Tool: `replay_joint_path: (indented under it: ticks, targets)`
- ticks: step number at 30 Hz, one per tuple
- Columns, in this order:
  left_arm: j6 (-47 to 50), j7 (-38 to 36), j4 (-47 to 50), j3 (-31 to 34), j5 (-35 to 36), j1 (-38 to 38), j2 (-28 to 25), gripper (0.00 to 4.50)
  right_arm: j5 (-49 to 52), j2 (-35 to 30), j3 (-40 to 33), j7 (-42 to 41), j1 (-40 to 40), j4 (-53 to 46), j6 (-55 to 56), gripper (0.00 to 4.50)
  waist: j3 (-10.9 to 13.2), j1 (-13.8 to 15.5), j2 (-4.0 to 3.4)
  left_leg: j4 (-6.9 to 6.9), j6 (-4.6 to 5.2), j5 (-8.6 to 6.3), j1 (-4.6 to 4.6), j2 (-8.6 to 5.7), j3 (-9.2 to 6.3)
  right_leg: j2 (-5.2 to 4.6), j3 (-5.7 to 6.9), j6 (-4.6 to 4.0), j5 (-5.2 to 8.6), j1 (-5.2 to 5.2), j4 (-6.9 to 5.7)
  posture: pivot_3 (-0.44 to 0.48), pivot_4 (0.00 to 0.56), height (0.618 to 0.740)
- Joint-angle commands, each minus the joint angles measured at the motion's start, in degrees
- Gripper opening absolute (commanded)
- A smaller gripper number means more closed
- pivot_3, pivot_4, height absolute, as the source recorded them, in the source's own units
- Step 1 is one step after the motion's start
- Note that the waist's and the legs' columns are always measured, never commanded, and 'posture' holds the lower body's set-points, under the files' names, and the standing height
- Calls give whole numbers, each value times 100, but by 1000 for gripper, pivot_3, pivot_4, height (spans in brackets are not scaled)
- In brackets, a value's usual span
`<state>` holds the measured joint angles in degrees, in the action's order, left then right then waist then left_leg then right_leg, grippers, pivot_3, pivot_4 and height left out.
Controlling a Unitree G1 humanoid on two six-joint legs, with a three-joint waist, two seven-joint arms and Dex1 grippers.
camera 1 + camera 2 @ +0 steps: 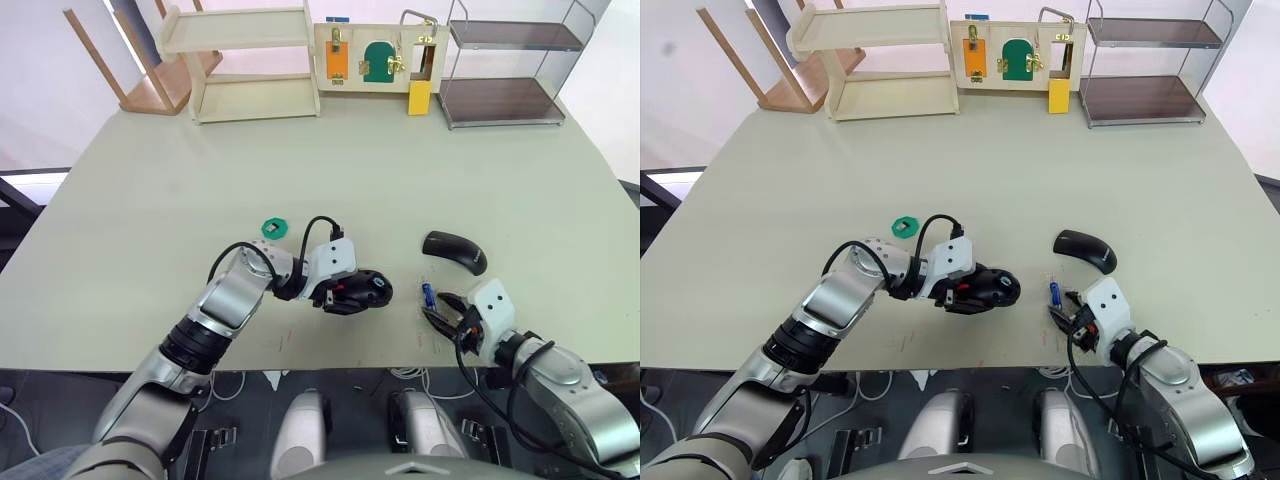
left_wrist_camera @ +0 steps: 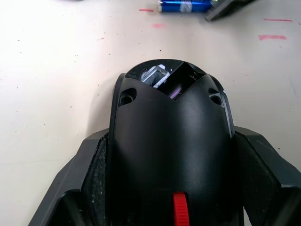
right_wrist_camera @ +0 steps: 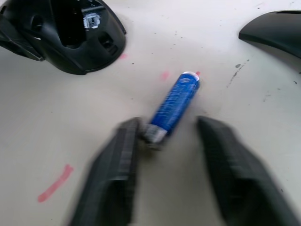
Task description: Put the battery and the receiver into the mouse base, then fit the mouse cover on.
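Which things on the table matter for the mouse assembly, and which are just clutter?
For the job:
battery
mouse base, in left gripper
mouse cover
right gripper

Lying about:
green ring
wooden shelf
latch board
wire rack

Table (image 1: 150, 200): battery (image 1: 427, 294), mouse cover (image 1: 455, 250), green ring (image 1: 274, 228).

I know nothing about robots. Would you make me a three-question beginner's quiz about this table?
1. True or false: the left hand is shut on the mouse base.
2. What lies between the open fingers of the right hand?
3. The mouse cover is: A) on the base, B) on the table by itself, C) on a shelf.

Key: 1 true; 2 the battery; 3 B.
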<state>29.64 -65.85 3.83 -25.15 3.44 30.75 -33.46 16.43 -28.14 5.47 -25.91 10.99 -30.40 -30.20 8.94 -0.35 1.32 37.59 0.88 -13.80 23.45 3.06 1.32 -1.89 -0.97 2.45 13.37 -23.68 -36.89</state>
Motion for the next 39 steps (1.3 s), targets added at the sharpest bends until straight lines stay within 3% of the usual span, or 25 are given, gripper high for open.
replay_joint_path:
  ticks: [1, 9, 15, 22, 26, 29, 39]
  targets:
    - [125, -122, -164, -302, -113, -157, -49, 2972, -37, -23, -155, -78, -41, 3, 213, 54, -1, 0, -1, 0, 0, 0, 0, 0, 0, 0, -1, 0, 0, 0, 0, 0, 150, 740]
    - [125, -116, -136, -298, -113, -191, -71, 2972, 156, -269, -316, -433, -199, -158, 113, 44, -2, -1, -1, 0, 0, 0, 0, 0, 1, 0, -2, 3, -2, 0, -1, 0, 150, 740]
    - [125, -82, -181, -310, -129, -148, -2, 2972, 1961, -554, -723, -521, -1201, -920, -2243, 44, -3, -14, -2, 7, 0, 0, -7, 1, 1, 3, -6, -3, -7, 4, -15, 0, 150, 740]
    - [126, -67, -168, -317, -148, -177, 24, 2972, 3158, -758, -691, -207, -2511, -1037, -4621, 44, -4, -7, 0, 18, 0, 0, -4, -1, 3, -1, -9, -19, -17, 4, -21, 0, 150, 740]
    - [124, -55, -184, -320, -165, -163, 39, 2972, 3163, -662, -410, 114, -3447, -699, -5922, 44, -5, -18, -2, 23, 0, 0, 0, 0, -2, 0, -2, -20, -18, 3, -21, 0, 150, 740]
    - [135, -50, -169, -316, -167, -169, 43, 2972, 3276, -389, -447, 174, -3815, -514, -6203, 44, -7, -12, -3, 33, 1, 0, 4, 1, -6, 1, 2, -20, -18, 3, -26, 0, 150, 740]
    - [154, -26, -130, -317, -172, -197, 74, 2972, 3792, -339, -116, 940, -4214, 199, -6230, 44, -7, -24, -3, 50, 1, -1, 19, 0, -8, -3, 7, -8, -25, -1, -30, 0, 150, 740]
